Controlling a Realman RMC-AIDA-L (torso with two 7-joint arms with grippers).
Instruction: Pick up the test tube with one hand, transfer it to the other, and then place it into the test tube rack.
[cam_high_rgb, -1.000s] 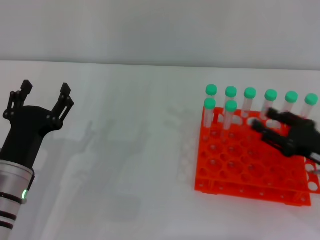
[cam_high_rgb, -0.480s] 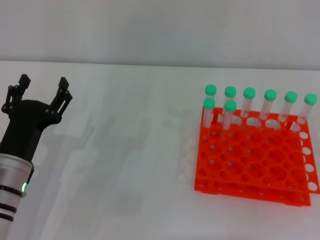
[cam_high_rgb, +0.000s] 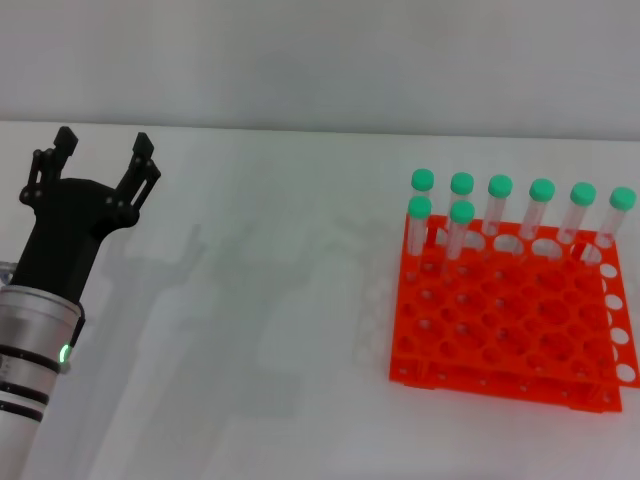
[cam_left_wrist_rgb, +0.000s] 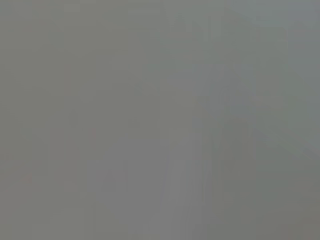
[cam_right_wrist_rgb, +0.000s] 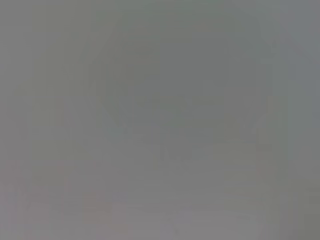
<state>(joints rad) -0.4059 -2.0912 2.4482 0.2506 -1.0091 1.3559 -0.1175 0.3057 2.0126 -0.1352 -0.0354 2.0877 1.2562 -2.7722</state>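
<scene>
The orange test tube rack (cam_high_rgb: 500, 330) stands on the white table at the right. Several green-capped clear test tubes (cam_high_rgb: 461, 225) stand upright in its far rows. My left gripper (cam_high_rgb: 98, 155), a black claw on a white-silver arm with a green glowing ring, is at the far left above the table, open and empty. My right gripper is out of view. Both wrist views show only plain grey, with no objects or fingers.
The white table (cam_high_rgb: 260, 300) stretches between the left arm and the rack. A pale wall runs along the back edge.
My right gripper was over the rack's right side a second ago and has withdrawn out of view. My left gripper has shifted slightly up and right.
</scene>
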